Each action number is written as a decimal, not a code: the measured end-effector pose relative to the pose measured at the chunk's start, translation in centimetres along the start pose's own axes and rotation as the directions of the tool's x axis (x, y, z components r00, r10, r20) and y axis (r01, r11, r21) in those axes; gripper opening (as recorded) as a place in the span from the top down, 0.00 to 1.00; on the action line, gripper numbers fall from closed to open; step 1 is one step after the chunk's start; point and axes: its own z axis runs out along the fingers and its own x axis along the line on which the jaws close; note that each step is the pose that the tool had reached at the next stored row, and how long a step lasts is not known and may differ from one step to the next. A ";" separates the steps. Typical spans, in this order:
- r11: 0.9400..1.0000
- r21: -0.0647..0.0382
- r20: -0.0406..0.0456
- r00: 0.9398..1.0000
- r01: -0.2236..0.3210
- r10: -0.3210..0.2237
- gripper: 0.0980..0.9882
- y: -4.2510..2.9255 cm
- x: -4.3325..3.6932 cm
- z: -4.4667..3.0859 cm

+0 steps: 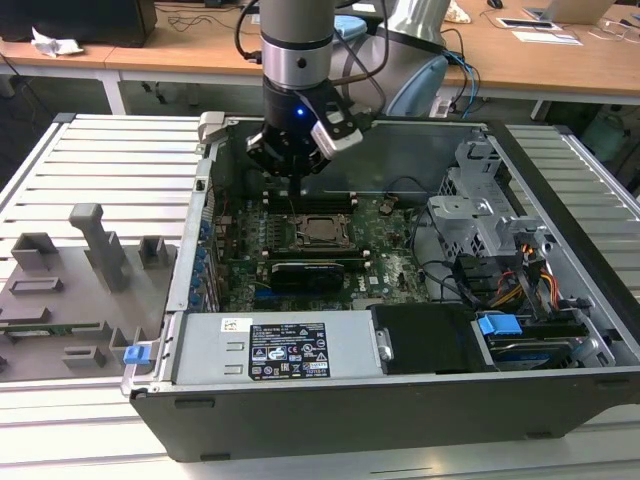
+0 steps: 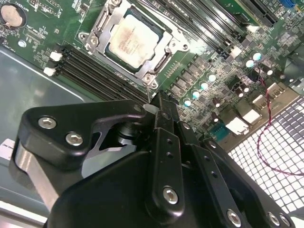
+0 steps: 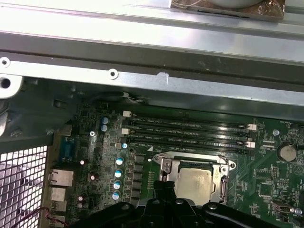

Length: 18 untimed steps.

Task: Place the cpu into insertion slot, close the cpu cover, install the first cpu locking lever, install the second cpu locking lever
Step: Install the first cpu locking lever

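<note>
Hanging just beside the slot (image 2: 89,38), the gripper (image 2: 159,100) has its fingers (image 2: 164,124) pressed together on nothing, while the chip (image 2: 133,40) already sits in that slot with the cover (image 2: 162,61) down, and the levers are hard to tell.

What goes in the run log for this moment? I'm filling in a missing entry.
cpu: seated | cpu cover: down around it | gripper: above green board, beside cpu

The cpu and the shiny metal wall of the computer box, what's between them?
In the first wrist view, long black slots lie side by side on the green board between the cpu and the wall.
</note>
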 end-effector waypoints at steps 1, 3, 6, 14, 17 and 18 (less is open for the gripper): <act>1.000 0.000 0.000 1.000 0.000 0.000 0.99 0.01 0.06 0.00; 1.000 0.000 0.001 1.000 0.000 0.000 0.99 0.01 0.15 0.00; 1.000 0.000 0.003 1.000 0.000 0.000 0.99 0.02 0.25 -0.01; 1.000 0.000 0.004 1.000 0.000 0.000 0.99 0.12 1.30 -0.01; 1.000 0.000 0.004 1.000 0.000 0.000 0.99 0.17 1.75 0.01; 1.000 0.000 0.004 1.000 0.000 0.000 0.99 0.18 1.87 0.02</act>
